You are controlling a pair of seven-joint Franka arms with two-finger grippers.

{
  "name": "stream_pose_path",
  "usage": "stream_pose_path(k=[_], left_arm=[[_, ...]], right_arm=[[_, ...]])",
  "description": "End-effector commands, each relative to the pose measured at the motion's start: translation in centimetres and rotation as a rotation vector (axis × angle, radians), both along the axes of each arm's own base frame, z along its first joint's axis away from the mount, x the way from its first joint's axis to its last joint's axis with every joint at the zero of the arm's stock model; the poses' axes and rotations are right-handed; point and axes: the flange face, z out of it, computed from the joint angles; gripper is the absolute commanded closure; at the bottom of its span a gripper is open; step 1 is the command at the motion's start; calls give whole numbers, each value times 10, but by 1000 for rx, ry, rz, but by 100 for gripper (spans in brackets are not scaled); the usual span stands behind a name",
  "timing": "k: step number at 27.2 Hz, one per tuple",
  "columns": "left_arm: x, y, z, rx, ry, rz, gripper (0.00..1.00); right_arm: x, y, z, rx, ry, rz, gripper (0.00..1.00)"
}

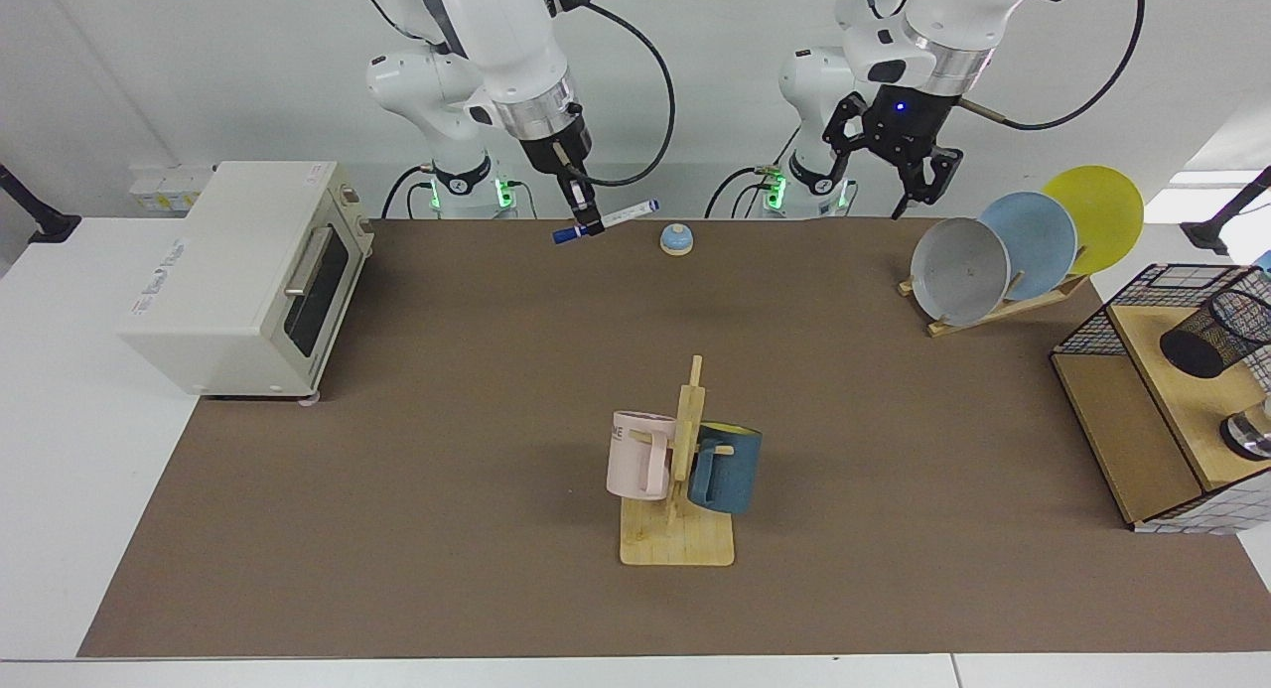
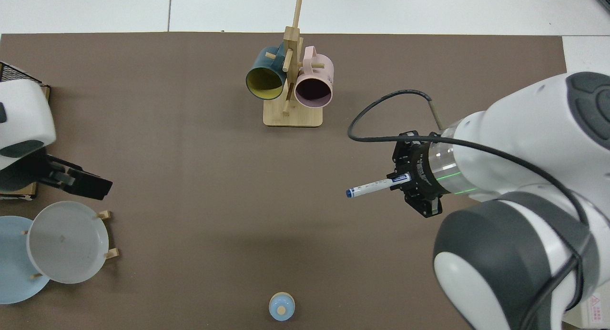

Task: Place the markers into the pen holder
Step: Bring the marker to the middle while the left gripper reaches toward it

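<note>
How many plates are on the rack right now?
3. All stand on edge in the wooden rack, overlapping: the grey plate in front, the light blue plate behind it, the yellow plate at the back. None looks hidden.

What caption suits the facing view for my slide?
Right gripper carries the marker above the mat; left gripper hangs open.

mat (image 1: 457,390) open between toaster (image 1: 238,276) and mug rack (image 1: 680,460) | wide bare stretch from mug rack to shelf (image 1: 1157,410) | plate rack (image 1: 1003,251) stood behind shelf | bell (image 1: 676,238) alone near far edge | holder (image 1: 1216,336) on shelf top
</note>
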Motion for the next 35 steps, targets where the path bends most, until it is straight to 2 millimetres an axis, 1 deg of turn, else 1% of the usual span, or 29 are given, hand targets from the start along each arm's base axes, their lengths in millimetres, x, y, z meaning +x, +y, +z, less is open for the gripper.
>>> stream_pose_path(k=[1,2,4,7,9,11,14,16,18,20,23,26,28,31,33,35], left_arm=[[4,-3,5,-96,-90,-212,18],[6,-4,4,-99,-110,-261,18],[7,-7,4,-101,-135,-303,19],[4,-23,5,-122,-146,-336,22],[5,-28,7,-138,-172,-345,24],[2,-43,3,-155,-172,-367,24],[-3,-74,-3,-175,-174,-407,25],[-8,-95,-6,-185,-180,-432,25],[-13,-107,-11,-187,-174,-441,25],[-17,-115,-10,-189,-174,-438,25],[-34,-140,-8,-184,-169,-458,27],[-46,-162,-12,-154,-157,-431,30],[-51,-170,-15,-129,-155,-437,31],[-53,-176,-22,-114,-137,-413,31],[-55,-184,-28,-92,-131,-402,32],[-60,-193,-30,-61,-138,-395,34]], right_arm=[[0,8,7,54,-21,-63,100],[1,8,7,59,-20,-67,100],[2,9,7,61,-23,-68,100],[2,11,7,68,-23,-67,100],[2,11,7,74,-22,-69,100],[3,11,9,81,-32,-72,100],[3,14,7,78,-36,-70,100],[-4,27,6,70,-40,-42,100],[-10,37,6,69,-38,-22,100],[-10,37,6,67,-40,-21,100],[-10,36,6,64,-45,-21,100],[-10,36,6,53,-49,-17,100],[-10,37,6,46,-53,-15,100],[-9,35,6,30,-64,-12,100],[-10,36,7,29,-67,-9,100],[-11,37,6,23,-70,-6,100]])
